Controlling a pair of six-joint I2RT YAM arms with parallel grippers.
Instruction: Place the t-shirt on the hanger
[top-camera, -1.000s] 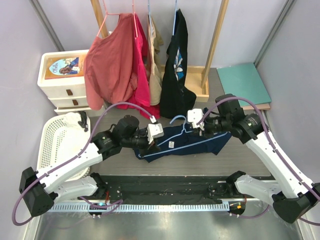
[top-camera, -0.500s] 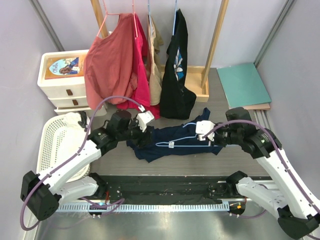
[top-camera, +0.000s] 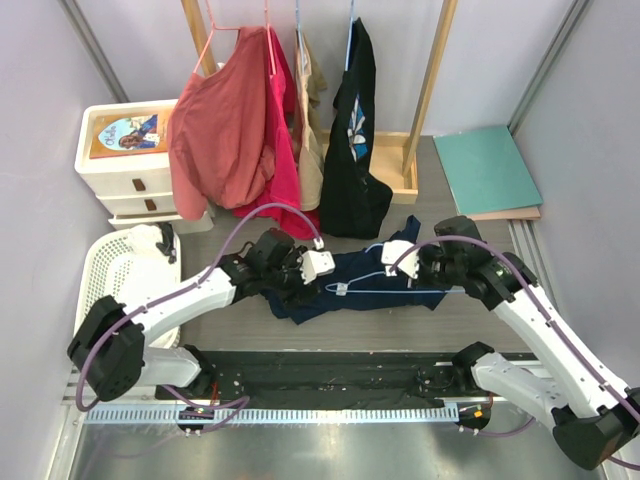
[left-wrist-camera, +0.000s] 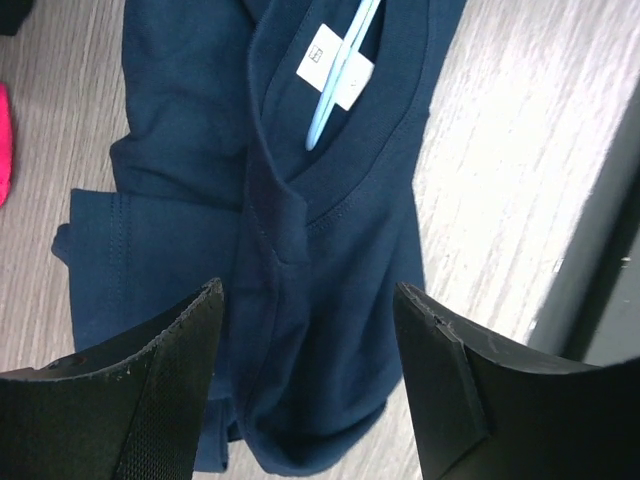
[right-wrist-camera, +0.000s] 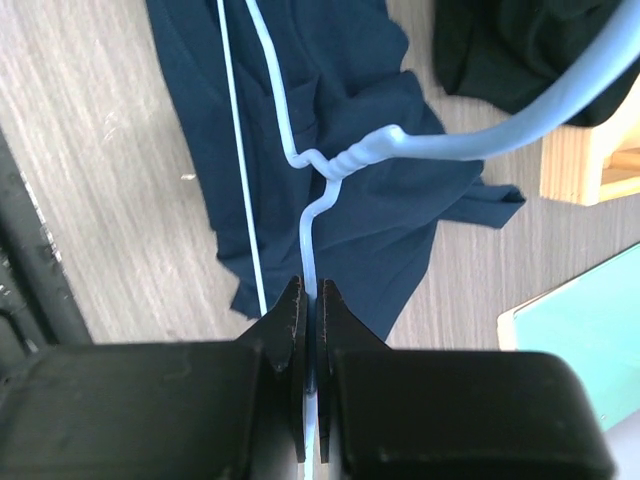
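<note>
The navy t-shirt (top-camera: 365, 275) lies crumpled on the table between my arms. In the left wrist view its collar and white tag (left-wrist-camera: 335, 65) show, with an end of the light-blue hanger (left-wrist-camera: 338, 85) poking into the neck opening. My left gripper (left-wrist-camera: 310, 292) hovers open just above the cloth (left-wrist-camera: 300, 200) below the collar, holding nothing. In the right wrist view my right gripper (right-wrist-camera: 310, 292) is shut on the hanger (right-wrist-camera: 345, 165) just below its twisted neck, above the t-shirt (right-wrist-camera: 370, 230). From the top, the hanger (top-camera: 400, 291) lies across the shirt, the left gripper (top-camera: 322, 265) on its left and the right gripper (top-camera: 405, 262) on its right.
A wooden rack (top-camera: 400, 165) at the back carries red and pink shirts (top-camera: 220, 130) and a black graphic shirt (top-camera: 352, 140). A white drawer unit (top-camera: 120, 165) and a white basket (top-camera: 110, 290) stand at left. A teal board (top-camera: 487, 168) lies back right.
My left gripper has opened, let go of the t-shirt, pulled back and come over the collar again. The right gripper has come down with the hanger, whose end now lies in the neck opening.
</note>
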